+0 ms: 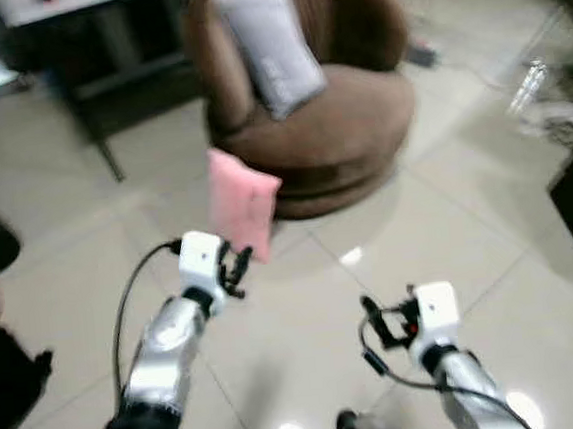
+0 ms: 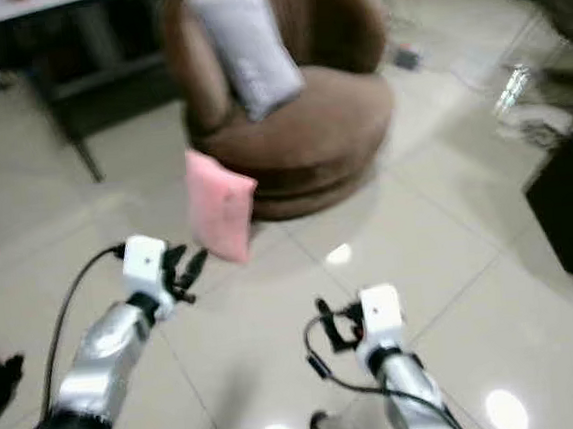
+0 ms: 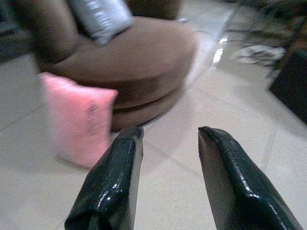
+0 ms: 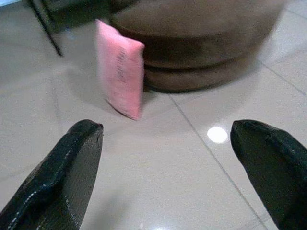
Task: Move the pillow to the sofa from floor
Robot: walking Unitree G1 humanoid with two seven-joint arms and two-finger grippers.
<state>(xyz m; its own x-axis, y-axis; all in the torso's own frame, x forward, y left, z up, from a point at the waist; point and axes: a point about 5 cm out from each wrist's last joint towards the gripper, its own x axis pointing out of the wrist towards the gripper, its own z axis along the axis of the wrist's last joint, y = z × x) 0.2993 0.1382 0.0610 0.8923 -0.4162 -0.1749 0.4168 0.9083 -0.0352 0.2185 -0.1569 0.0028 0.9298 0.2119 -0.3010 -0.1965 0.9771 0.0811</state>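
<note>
Blurred, the pink pillow [image 1: 242, 202] stands on the floor [image 1: 305, 313] against the brown sofa [image 1: 338, 120] at twelve o'clock, both end effectors, left [image 1: 237, 269] partly open and right [image 1: 373, 324] spread wide, empty.

Your right claw [image 4: 168, 163] hangs over the pale tiled floor [image 4: 158, 191] with its two black fingers [image 4: 62, 172] spread wide, nothing between them. Ahead of them you see the pink pillow [image 4: 120, 74] standing upright on the floor, leaning against the round base of the brown sofa [image 4: 206, 52]. A bright light glint lies on the tile near the sofa.
</note>
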